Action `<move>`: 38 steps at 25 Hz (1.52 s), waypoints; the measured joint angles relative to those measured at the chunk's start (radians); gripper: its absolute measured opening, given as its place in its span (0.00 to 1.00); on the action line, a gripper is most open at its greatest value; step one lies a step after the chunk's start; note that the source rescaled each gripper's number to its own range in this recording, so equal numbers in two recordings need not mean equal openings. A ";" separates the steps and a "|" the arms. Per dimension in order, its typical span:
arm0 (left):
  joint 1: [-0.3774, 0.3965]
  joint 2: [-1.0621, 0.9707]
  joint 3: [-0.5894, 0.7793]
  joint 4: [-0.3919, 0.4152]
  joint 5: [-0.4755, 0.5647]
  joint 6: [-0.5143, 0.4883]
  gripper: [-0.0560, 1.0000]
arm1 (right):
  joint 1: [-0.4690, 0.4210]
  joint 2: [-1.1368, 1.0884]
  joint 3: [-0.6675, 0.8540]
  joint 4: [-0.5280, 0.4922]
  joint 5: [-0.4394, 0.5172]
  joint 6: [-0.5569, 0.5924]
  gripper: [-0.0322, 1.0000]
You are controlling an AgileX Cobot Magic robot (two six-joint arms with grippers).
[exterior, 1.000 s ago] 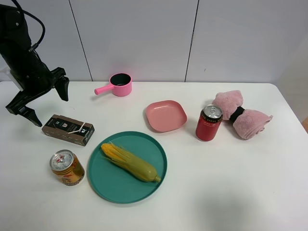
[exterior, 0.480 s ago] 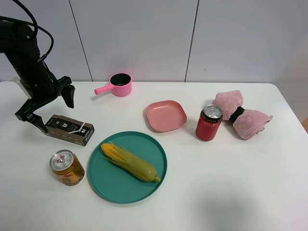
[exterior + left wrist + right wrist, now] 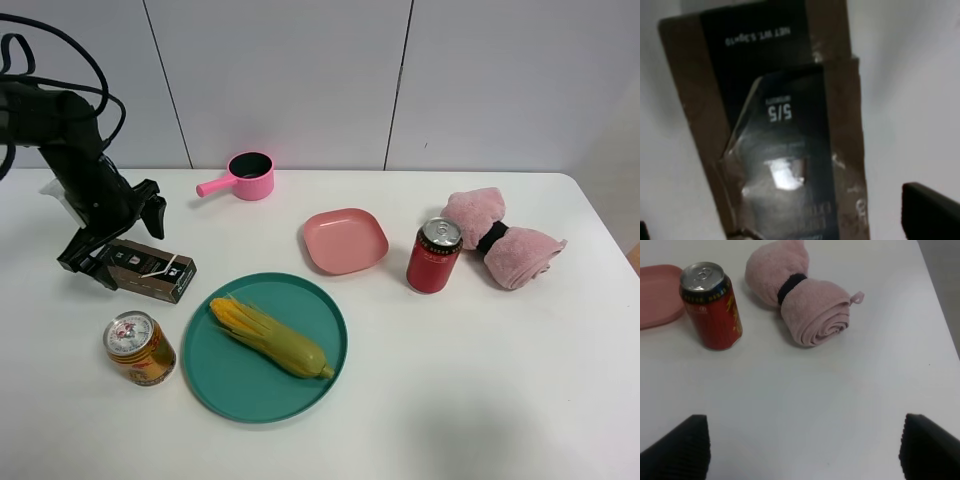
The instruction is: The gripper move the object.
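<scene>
Lowered toward the table (image 3: 450, 380) since 1 s ago, the left gripper (image 3: 113, 235) hovers over the object (image 3: 141, 270) at its left end, its 2 fingers spread wide so they can straddle it; the object lies flat just behind the gold can (image 3: 139, 347).

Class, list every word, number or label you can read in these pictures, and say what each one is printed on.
"NET WT 1.5g×10": on the carton, upside down in the left wrist view.
"5/5": on the same carton, on its black panel.
Smaller print on the carton: blurred, unreadable.
Print on the red can and the gold can: too small to read.
</scene>
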 joint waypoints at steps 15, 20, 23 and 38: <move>0.000 0.075 0.000 0.000 -0.106 -0.015 0.82 | 0.000 0.000 0.000 0.000 0.000 0.000 1.00; 0.000 0.075 0.000 0.008 -0.086 -0.015 0.05 | 0.000 0.000 0.000 0.000 0.000 0.000 1.00; 0.000 0.075 0.000 0.008 -0.055 -0.015 0.05 | 0.000 0.000 0.000 0.000 0.000 0.000 1.00; -0.108 -0.227 -0.001 0.150 0.029 0.031 0.05 | 0.000 0.000 0.000 0.000 0.000 0.000 1.00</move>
